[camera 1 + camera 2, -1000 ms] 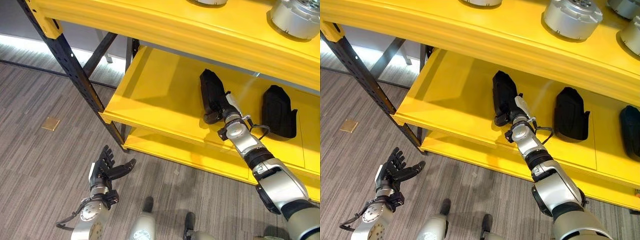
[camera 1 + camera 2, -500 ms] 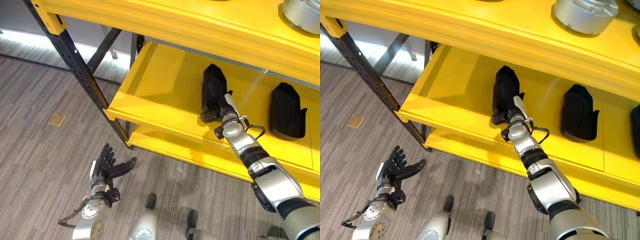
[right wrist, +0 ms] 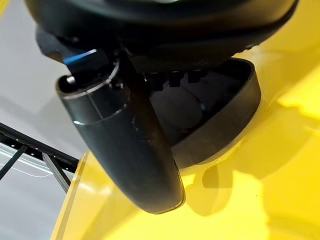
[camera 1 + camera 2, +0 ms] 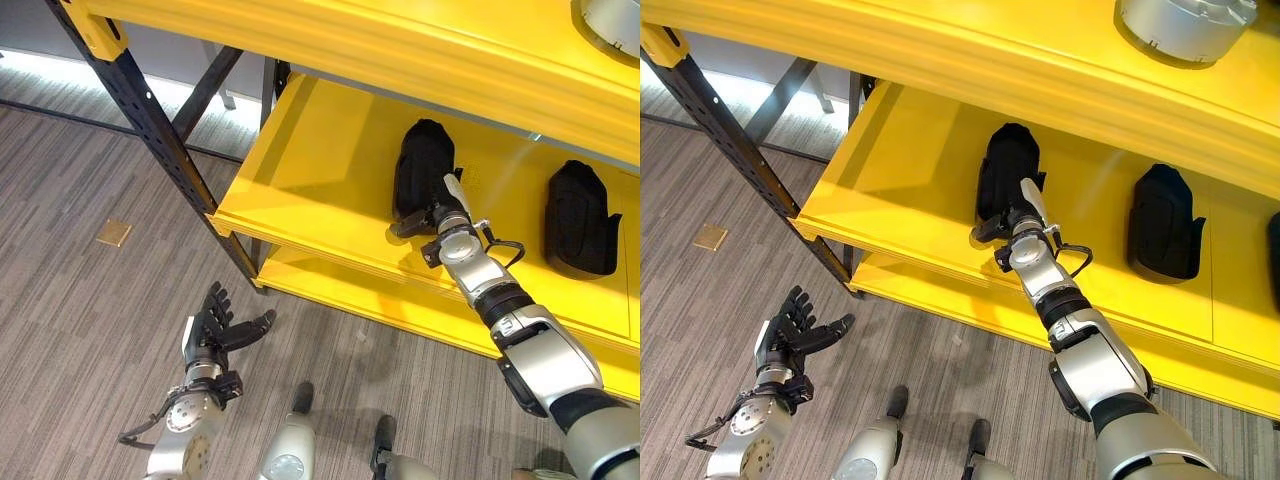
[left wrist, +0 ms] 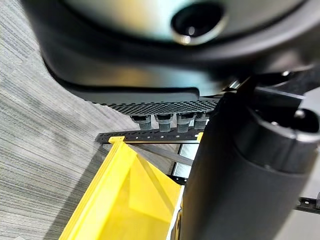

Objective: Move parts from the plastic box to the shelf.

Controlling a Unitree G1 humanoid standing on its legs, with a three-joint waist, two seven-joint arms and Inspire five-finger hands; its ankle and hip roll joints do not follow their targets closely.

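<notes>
A black moulded part (image 4: pixel 415 165) lies on the yellow middle shelf (image 4: pixel 320 170). My right hand (image 4: pixel 435 212) reaches onto that shelf, its straight fingers lying over the part's near end. Its thumb (image 4: pixel 985 232) sticks out to the side, clear of the part. In the right wrist view the part's curved shell (image 3: pixel 220 125) rests on the yellow board past the fingers, and the thumb (image 3: pixel 130 150) stands apart from it. My left hand (image 4: pixel 215 335) hangs low over the floor, open and holding nothing.
A second black part (image 4: pixel 580 215) lies further right on the same shelf. Silver round parts (image 4: pixel 1185 20) stand on the top shelf. A black rack post (image 4: pixel 150 110) runs down the shelf's left end. A brass plate (image 4: pixel 113 232) is set in the floor.
The right thumb has swung out, away from the black part, which now lies a little straighter on the shelf. The view has shifted slightly. The left hand has stayed put.
</notes>
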